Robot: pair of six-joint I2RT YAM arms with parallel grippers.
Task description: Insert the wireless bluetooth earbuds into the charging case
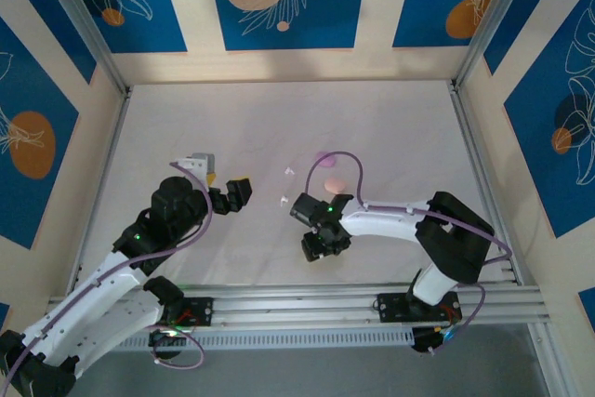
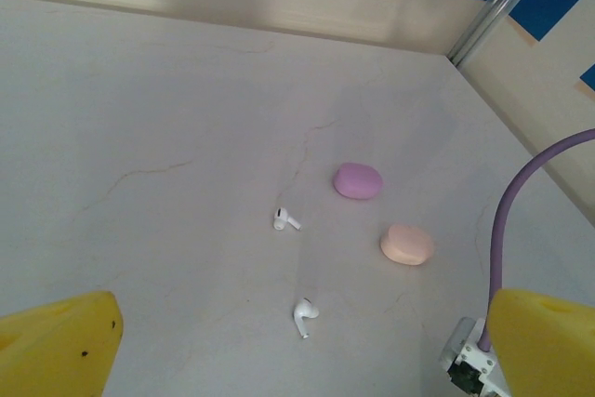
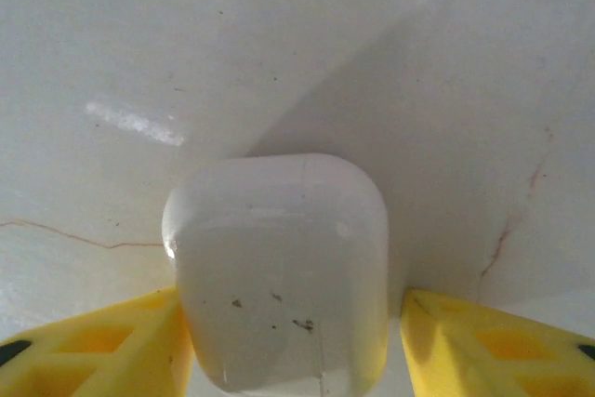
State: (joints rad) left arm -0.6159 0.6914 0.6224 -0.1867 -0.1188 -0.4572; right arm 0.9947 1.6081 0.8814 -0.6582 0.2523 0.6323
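While leaning low, right claw (image 3: 293,337): is pinching the white case (image 3: 279,267).
Left claw (image 2: 299,360): is hanging spread wide.
Earbuds (image 2: 304,316): two white ones are lying just ahead of the left claw, with the purple case (image 2: 358,180) and pink case (image 2: 406,244) sitting beyond.

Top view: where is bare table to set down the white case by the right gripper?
Bare: the far strip between the purple case and the back wall, widening toward the right rail. Crowded: the middle, where two white earbuds and the pink case lie near the left gripper and right gripper.
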